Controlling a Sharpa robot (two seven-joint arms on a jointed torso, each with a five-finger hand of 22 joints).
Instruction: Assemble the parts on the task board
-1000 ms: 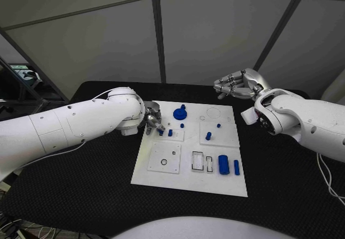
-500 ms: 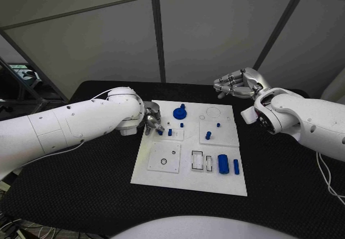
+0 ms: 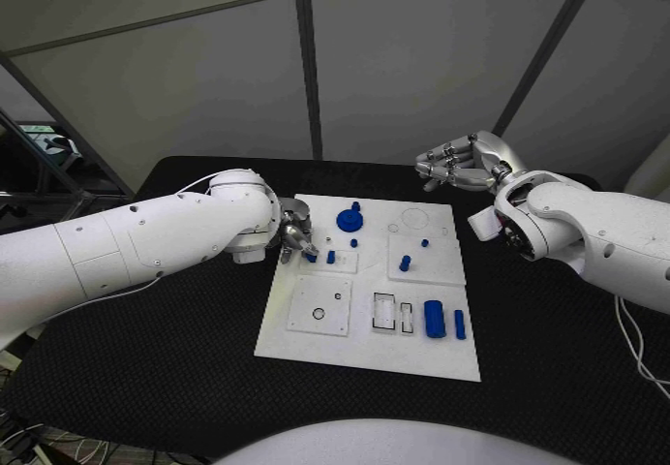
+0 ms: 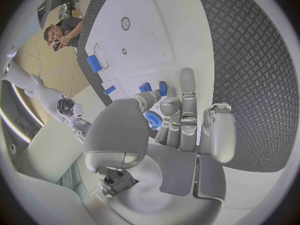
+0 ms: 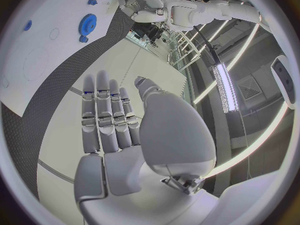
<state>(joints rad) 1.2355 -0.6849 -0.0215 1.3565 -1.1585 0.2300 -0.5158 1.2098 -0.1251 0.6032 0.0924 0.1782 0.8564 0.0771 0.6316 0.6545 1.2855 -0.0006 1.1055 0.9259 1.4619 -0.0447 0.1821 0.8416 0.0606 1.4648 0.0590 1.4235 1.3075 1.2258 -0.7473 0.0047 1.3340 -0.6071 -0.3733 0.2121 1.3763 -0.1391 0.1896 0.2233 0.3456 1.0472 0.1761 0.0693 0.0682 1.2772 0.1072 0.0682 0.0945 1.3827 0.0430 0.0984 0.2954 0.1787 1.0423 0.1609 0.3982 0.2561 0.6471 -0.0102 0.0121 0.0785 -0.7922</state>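
The left hand [image 3: 296,235] is down at the left edge of the white rectangular task board [image 3: 366,358], low over the small raised white tile there, presumably because that is where a peg is to be seated. In the left wrist view its thumb and fingertips [image 4: 164,91] converge on a short blue peg [image 4: 145,87], and a second one [image 4: 162,88] shows just beside; they appear to pinch the first, though whether the peg is already standing in its hole cannot be told. The remaining fingers are unevenly spread, the little finger bent and standing apart. Just right of that hand a short blue peg [image 3: 331,258] stands upright on the same tile. Farther back sits the blue toothed gear [image 3: 350,221] with a raised hub, apparently mounted. In the middle of the board another small blue peg [image 3: 405,263] stands on the right-hand tile. Toward the near edge a stubby blue cylinder [image 3: 435,320] and a slim blue rod [image 3: 460,325] lie flat beside the open rectangular slots, by my reading still waiting to be fitted. At the right, the right hand [image 3: 464,162] is raised beyond the board's far right corner, well apart from every part, a parked position that keeps it clear. Its fingers are loosely curled and slightly apart, holding and touching nothing.
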